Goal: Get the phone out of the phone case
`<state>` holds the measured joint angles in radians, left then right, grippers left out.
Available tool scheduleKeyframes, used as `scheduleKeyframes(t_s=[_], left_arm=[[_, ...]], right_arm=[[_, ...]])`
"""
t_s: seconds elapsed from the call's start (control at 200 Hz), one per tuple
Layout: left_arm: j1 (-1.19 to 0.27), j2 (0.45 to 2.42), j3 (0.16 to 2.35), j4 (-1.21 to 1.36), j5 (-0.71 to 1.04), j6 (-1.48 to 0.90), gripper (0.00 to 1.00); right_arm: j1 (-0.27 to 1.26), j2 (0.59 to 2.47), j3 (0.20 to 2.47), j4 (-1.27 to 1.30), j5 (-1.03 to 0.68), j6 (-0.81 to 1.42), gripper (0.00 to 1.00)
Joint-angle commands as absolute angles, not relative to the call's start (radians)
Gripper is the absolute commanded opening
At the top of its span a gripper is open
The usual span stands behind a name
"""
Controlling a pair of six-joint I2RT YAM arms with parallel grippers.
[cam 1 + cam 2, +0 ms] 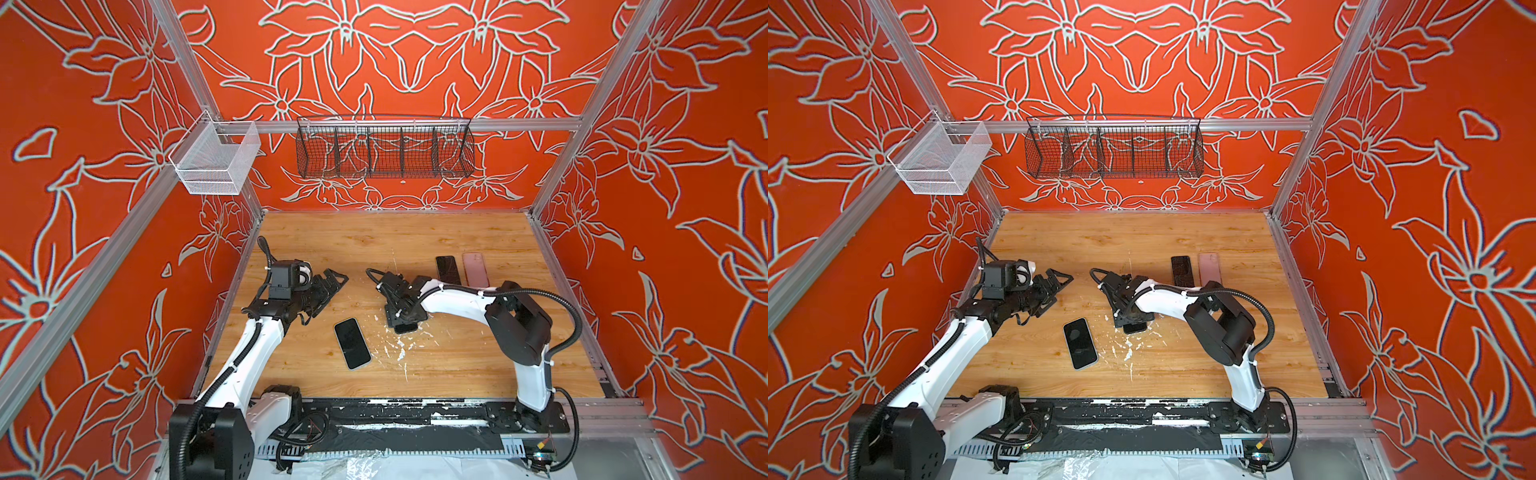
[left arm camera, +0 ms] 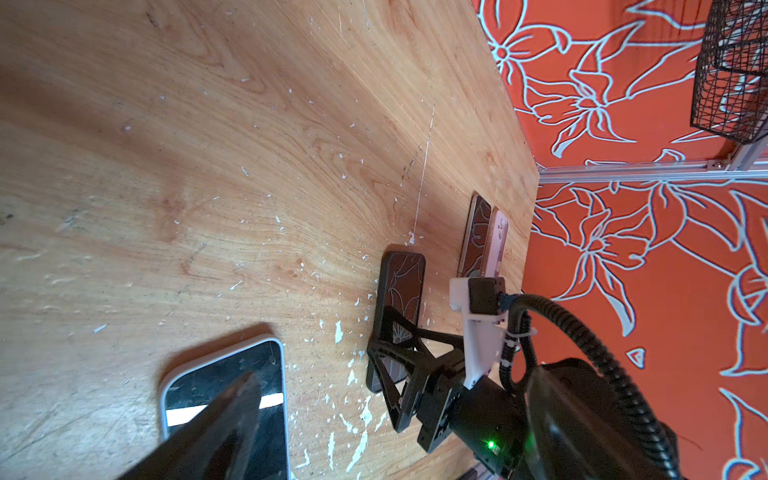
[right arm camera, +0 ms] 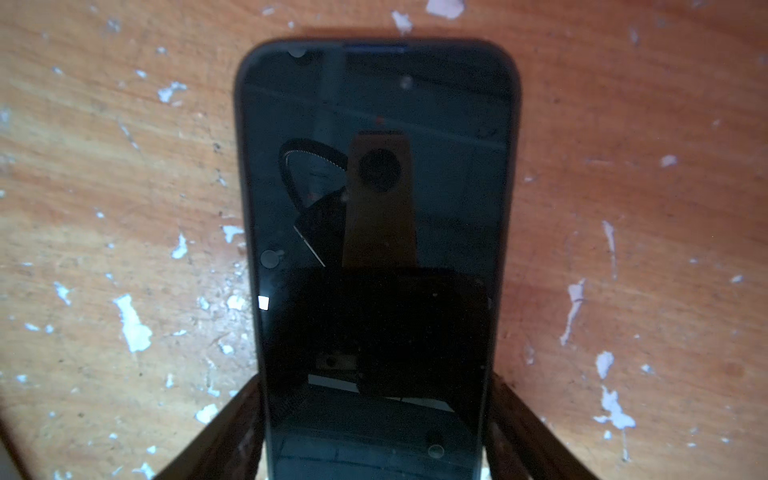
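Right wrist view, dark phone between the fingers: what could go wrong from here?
The fingers straddle only one end of the glossy dark phone in its black case, so it may pivot or slip when lifted. Squeezing the case's sides could clamp the phone in instead of freeing it.

The desk [image 1: 374, 237] is carrying a white-cased phone [image 1: 352, 343] at seven o'clock, a dark-cased phone [image 1: 405, 328] centrally, a dark slab [image 1: 448, 270] and pink case [image 1: 475, 269] at two o'clock

We find the table [image 1: 374, 237] free at the back; a white-edged phone [image 1: 352, 343], dark phone [image 3: 374, 104] and pink slab [image 1: 475, 269] obstruct elsewhere.
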<state>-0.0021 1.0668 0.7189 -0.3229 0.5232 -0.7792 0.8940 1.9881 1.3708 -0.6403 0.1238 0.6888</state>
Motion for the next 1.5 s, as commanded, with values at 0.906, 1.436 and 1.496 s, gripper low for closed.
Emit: scheduleKeyframes(t_s=[0.906,1.436,1.496], left_arm=[[-0.186,1.31,0.531,0.197,0.54,-0.838,1.0],[-0.292,1.437,0.575,0.332,0.505,-0.88,0.81],[-0.303,1.447,0.586,0.334,0.5,-0.882,0.7]], right_arm=[[0.899,1.824,1.333,-0.565,-0.035,0.604,0.41],[0.9,1.789,1.348,-0.546,-0.125,0.59,0.4],[0.9,1.791,1.353,-0.545,-0.134,0.588,0.4]])
